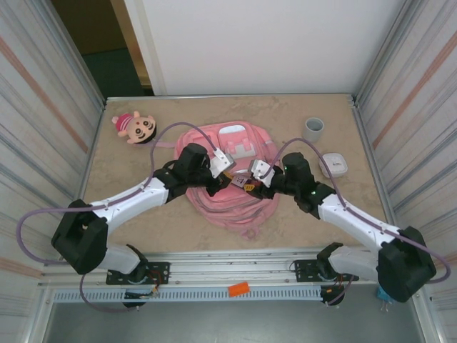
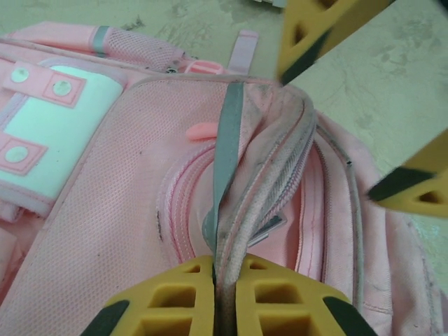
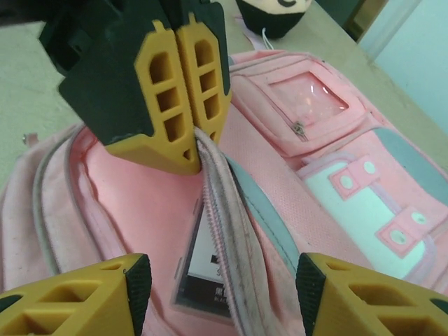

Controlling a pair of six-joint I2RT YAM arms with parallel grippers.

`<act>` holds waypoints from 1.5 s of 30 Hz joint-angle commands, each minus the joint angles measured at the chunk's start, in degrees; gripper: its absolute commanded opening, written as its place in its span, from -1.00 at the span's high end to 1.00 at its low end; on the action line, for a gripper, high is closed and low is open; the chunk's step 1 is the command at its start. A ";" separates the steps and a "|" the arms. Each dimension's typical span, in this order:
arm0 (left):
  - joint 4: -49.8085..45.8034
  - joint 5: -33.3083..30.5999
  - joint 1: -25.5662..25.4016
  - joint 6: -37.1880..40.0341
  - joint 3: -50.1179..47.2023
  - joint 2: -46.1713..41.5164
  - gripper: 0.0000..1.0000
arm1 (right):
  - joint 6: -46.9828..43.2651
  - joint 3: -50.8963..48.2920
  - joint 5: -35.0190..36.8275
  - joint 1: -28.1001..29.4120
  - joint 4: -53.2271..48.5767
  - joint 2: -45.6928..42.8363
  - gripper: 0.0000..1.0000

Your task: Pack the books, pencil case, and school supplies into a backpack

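Backpack point(image 1: 232, 182) lying mid-frame on the surface point(image 1: 285, 236). Left fingers point(image 2: 208, 297) pinching its zip edge point(image 2: 259, 203), holding the mouth up. Right fingers point(image 3: 91, 294) hanging open above, gripping nothing. Right wrist view is looking inside: black-and-white card point(image 3: 199, 266) lying packed. Top view is giving layout, arms covering the mouth. Other contents unclear; zipping probably left.

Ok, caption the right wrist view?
Left gripper pinches the zip edge of the backpack; open right gripper hovers above a black-and-white card inside.
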 commanded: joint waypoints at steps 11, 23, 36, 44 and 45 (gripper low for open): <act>2.44 6.21 4.91 -3.11 -3.73 -6.66 -0.19 | -2.62 6.17 -11.46 -4.87 3.03 10.34 0.97; -24.68 12.98 22.66 35.57 -3.76 -11.99 -0.47 | -3.86 6.16 -14.00 -6.39 1.71 10.35 1.00; -21.75 17.15 22.96 45.27 -0.11 2.19 -0.27 | -4.14 6.33 -13.57 -6.53 0.32 9.77 1.00; -23.08 18.72 21.34 43.32 -2.13 -0.66 0.63 | -2.86 7.12 -12.35 -6.49 0.47 10.43 1.00; -23.71 18.92 21.33 42.73 -2.42 -1.27 0.73 | -2.65 7.12 -12.37 -6.49 0.56 10.55 1.00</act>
